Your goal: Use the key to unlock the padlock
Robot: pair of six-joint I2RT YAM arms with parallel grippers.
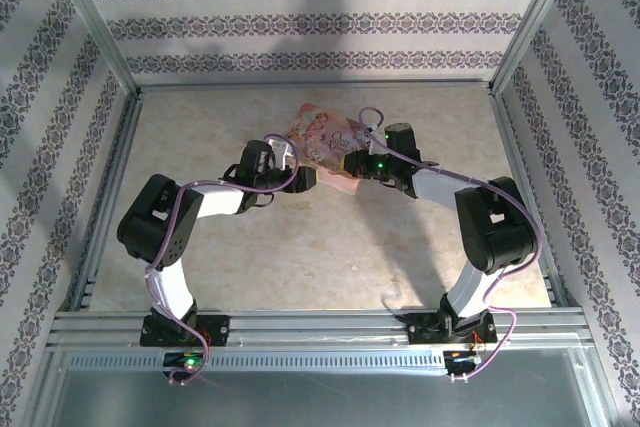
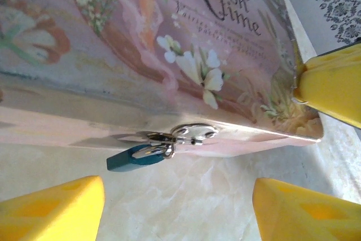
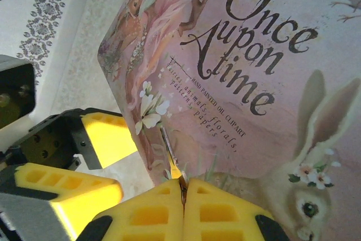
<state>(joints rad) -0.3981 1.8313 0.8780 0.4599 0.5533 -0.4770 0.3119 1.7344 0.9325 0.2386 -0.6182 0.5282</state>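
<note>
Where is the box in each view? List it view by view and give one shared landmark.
Top external: box just above the picture's centre.
Left wrist: box across the upper half.
Right wrist: box over the centre and right.
Landmark: white flowers on its lid, in both wrist views.

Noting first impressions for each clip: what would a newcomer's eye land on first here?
The pink floral picture box lettered "Once upon a time" sits mid-table between both arms. A tiny silvery padlock with a bluish end hangs from the metal clasp on its side, ahead of the open left gripper. The right gripper is shut on a thin silvery metal key over the box.
</note>
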